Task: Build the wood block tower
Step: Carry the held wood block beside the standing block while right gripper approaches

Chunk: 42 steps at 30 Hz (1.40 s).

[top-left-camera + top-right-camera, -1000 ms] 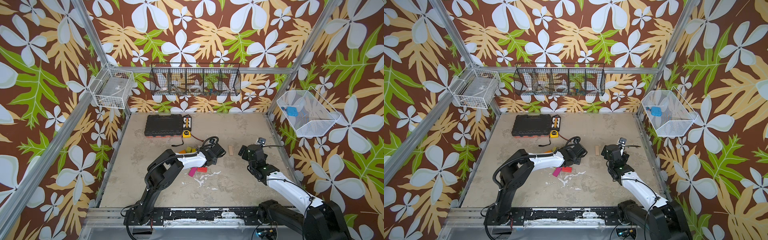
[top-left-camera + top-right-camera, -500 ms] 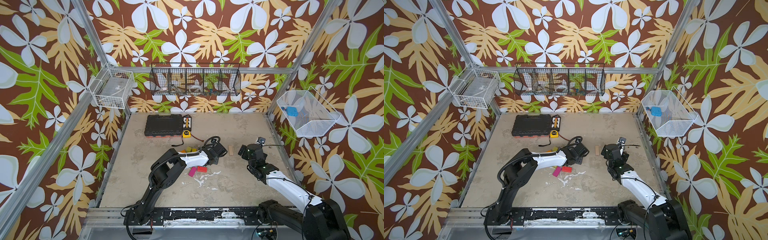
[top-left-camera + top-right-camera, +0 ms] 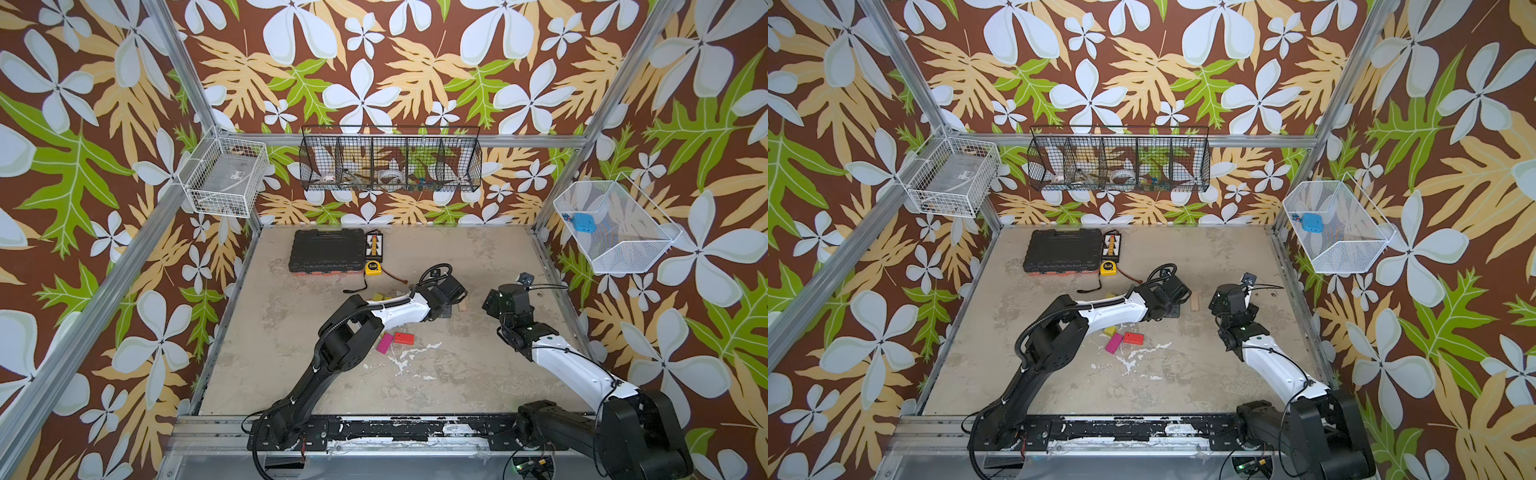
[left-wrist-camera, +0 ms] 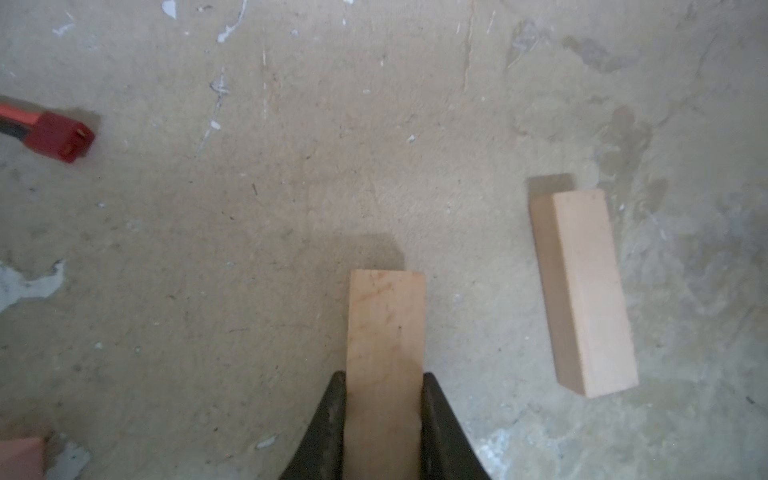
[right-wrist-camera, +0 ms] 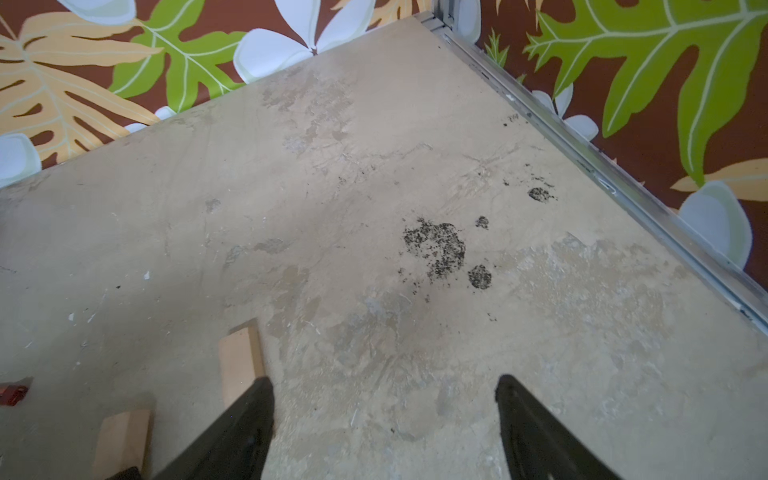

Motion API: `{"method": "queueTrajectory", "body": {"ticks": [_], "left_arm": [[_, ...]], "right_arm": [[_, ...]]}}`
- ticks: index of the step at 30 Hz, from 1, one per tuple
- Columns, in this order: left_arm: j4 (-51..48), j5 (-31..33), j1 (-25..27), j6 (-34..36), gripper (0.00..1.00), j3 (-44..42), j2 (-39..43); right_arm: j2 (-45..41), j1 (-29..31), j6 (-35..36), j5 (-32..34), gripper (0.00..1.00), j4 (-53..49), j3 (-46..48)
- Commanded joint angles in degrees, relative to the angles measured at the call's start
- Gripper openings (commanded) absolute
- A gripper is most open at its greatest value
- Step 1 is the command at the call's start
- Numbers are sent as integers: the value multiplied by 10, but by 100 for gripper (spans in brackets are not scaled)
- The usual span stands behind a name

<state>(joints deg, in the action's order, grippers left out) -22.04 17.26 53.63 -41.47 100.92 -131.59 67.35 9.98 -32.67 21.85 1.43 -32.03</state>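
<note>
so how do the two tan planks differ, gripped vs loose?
The gripped plank is clamped across its width by the left gripper; the loose plank lies free on the table. The gripped plank runs straight out from the jaws; the loose plank sits skewed to it. Both: plain tan wood.

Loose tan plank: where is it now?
In both top views the loose tan plank lies on the table just right of the left gripper, whose fingers clamp the other tan plank.

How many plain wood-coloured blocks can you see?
2. The held block is pinched in the left claw; the loose block lies on the table beside it, untouched. The left arm may hide more.
</note>
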Motion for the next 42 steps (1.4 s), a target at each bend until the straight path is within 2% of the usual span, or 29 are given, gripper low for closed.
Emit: {"method": "queueTrajectory", "body": {"ticks": [1, 7, 13, 20, 26, 34, 42], "left_arm": [[-2, -11, -1, -34, 15, 9, -3], [9, -33, 0, -49, 15, 29, -19], [14, -52, 0, -59, 15, 44, -34], [8, -45, 0, -70, 16, 68, -49], [7, -41, -1, -83, 17, 82, -59], [-20, -52, -1, -85, 24, 136, -91], [-21, -56, 0, -85, 35, 134, -89]], "right_arm": [[21, -34, -6, -77, 75, 7, -7], [106, -54, 0, -124, 53, -18, -61], [173, -54, 9, -149, 46, -41, -105], [207, -54, 13, -167, 36, -59, -124], [218, -54, 16, -183, 33, -82, -128], [256, -51, 30, -214, 24, -87, -154], [259, -38, 36, -214, 25, -86, -159]]}}
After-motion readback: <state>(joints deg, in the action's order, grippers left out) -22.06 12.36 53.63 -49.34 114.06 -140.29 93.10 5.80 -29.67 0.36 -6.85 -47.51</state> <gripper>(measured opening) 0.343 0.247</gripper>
